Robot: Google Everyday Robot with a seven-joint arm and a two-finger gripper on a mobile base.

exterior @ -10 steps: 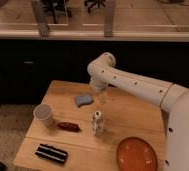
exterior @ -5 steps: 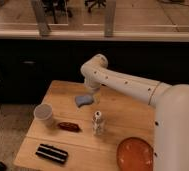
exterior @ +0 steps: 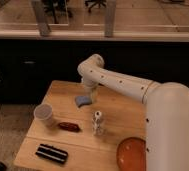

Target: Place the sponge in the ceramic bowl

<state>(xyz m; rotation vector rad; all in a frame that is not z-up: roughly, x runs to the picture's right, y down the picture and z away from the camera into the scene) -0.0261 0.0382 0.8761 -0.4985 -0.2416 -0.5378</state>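
- Compared with a second ago, the white arm (exterior: 123, 85) has swung left across the wooden table (exterior: 125, 115), and its bulky near segment now fills more of the right side of the view.
- The gripper (exterior: 89, 94) has come down from above the table's middle and now hangs right over the sponge (exterior: 82, 101), at that pad's right end.
- The claw stands spread wide. It pinches nothing that can be made out.
- The sponge has not shifted from its spot at the back-centre of the table, left of the arm's wrist.
- The ceramic bowl (exterior: 132, 154) was in sight earlier, all but its lower rim. Now the arm covers its right part and the bottom edge of the view still cuts its lower rim.
- Whether the fingertips touch the sponge or hover above it cannot be told from this view.
- The sponge looks like a small, soft blue-grey pad lying flat, well apart from the orange-red bowl at the front right.
- Between them stands a small white bottle (exterior: 98, 122).
- A pale cup (exterior: 44, 114), a dark red oblong item (exterior: 69, 126) and a black ribbed block (exterior: 51, 153) sit unchanged on the left.
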